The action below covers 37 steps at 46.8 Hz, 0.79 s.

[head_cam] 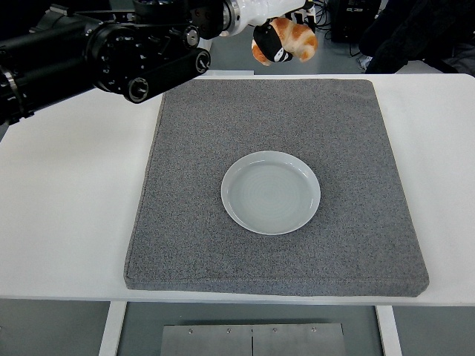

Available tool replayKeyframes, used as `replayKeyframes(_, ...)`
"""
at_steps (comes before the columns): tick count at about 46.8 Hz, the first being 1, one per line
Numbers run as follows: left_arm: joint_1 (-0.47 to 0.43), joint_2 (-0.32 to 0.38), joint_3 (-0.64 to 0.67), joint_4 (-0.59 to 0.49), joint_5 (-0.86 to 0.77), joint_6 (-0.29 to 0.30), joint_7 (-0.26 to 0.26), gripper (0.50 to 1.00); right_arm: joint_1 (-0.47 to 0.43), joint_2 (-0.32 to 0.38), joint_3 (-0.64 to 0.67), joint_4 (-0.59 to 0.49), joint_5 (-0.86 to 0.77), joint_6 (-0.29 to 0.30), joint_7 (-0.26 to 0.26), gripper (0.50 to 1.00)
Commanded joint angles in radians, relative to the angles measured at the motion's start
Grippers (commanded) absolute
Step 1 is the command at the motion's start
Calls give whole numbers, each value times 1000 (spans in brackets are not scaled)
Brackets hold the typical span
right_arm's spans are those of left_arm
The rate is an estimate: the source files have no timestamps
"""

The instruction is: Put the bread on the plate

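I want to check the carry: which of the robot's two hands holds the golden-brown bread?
The left hand, entering from the left, grips the golden-brown bread beyond the grey mat's far edge. No right hand is in view.

White table; grey floor, black cables beyond

Left arm is cut off by the left and top edges; shoulder end can't be seen. Left hand is in plain view at the top — its white wrist shows, and a black finger is seen across the front of the bread. Part of the front of the bread is hidden by the hand. Table is cropped at both sides; legs are cut by the bottom edge. A dark shape top right is clipped by the frame, can't be identified. Cables at top are too small to be told apart.
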Motion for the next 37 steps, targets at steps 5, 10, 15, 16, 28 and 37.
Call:
replayKeyframes(5, -4, -4, 5, 33, 0, -3, -5, 500, 0, 0, 0, 0, 0, 0, 0, 1000)
replayKeyframes(10, -6, -4, 10, 49, 3, -10, -13, 500, 0, 0, 0, 0, 0, 0, 0, 1000)
replayKeyframes(15, -17, -4, 12, 55, 5, -14, -19, 500, -1, 0, 0, 0, 0, 0, 0, 1000)
replayKeyframes(16, -17, -4, 12, 53, 8, -14, -19, 500, 0, 0, 0, 0, 0, 0, 0, 1000)
replayKeyframes(28, -11, -4, 10, -5, 49, -14, -45, 500, 0, 0, 0, 0, 0, 0, 0, 1000)
replayKeyframes(37, 9, -4, 9, -68, 137, -7, -45, 500, 0, 0, 0, 1, 0, 0, 0, 1000)
